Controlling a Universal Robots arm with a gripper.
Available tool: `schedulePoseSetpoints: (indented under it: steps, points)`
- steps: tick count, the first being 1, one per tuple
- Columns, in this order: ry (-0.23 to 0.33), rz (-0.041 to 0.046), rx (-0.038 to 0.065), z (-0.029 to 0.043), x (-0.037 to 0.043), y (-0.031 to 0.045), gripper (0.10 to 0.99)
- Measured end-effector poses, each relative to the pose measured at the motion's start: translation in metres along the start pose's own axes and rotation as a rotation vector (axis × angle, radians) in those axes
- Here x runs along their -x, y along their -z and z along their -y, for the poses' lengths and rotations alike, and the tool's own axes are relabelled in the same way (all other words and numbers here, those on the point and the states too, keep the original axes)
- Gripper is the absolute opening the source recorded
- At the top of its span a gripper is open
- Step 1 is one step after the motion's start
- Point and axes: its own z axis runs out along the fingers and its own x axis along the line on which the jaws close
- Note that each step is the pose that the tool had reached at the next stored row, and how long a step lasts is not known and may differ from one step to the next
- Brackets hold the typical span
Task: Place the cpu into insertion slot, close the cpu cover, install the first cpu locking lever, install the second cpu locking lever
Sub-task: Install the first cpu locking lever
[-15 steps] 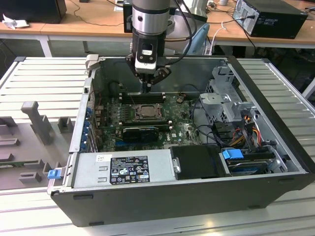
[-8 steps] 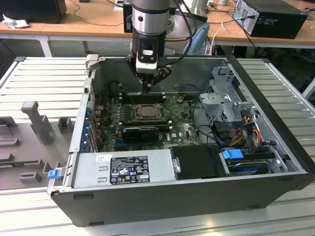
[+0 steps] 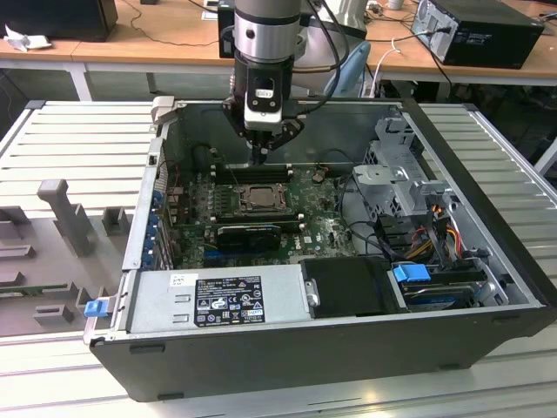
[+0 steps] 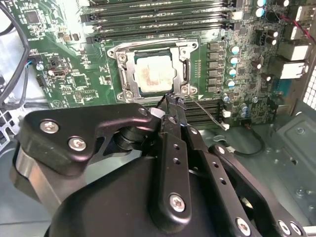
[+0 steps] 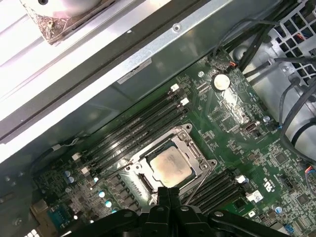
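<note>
The gripper (image 4: 174, 100) is found closed, its fingertips pressed together with no gap between them in both wrist views. It is held low, just beside one corner of the insertion slot (image 4: 184, 73). The cpu (image 4: 154, 74) is seated in that slot, pale top upward. The cpu cover (image 4: 123, 66) is laid flat around it, the chip showing through the window. A thin wire lever (image 4: 203, 109) is seen slanting away from the socket edge nearest the gripper (contact with the fingertips cannot be told). Black memory slots (image 4: 158, 17) are ranged on either side on the green motherboard (image 4: 64, 84). In the exterior view the gripper is placed inside the open computer case (image 3: 287, 348), which is stood on a ribbed grey tabletop (image 3: 78, 139).
</note>
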Motion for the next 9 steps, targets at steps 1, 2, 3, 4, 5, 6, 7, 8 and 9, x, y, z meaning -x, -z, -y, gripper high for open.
schedulePoseSetpoints:
  steps: [1,2,3,4,5,6,7,8,9]
  points:
    - [0.012,-0.0003,0.0,0.0,0.0,-0.0002,0.106]
    - [0.028,-0.0007,-0.001,0.0,0.0001,-0.0003,0.106]
    - [0.042,-0.0011,-0.001,0.0,0.0001,-0.0005,0.106]
    - [0.058,-0.0015,-0.002,0.0,0.0001,-0.0006,0.106]
    - [0.073,-0.0019,-0.002,0.0,0.0001,-0.0007,0.106]
    - [0.091,-0.0024,-0.003,0.0,0.0001,-0.0009,0.106]
    - [0.106,-0.0028,-0.003,0.0,0.0001,-0.001,0.106]
    - [0.129,-0.0034,-0.004,0.0,0.0001,-0.0013,0.106]
    - [0.159,-0.0042,-0.004,0.0,0.0001,-0.0016,0.106]
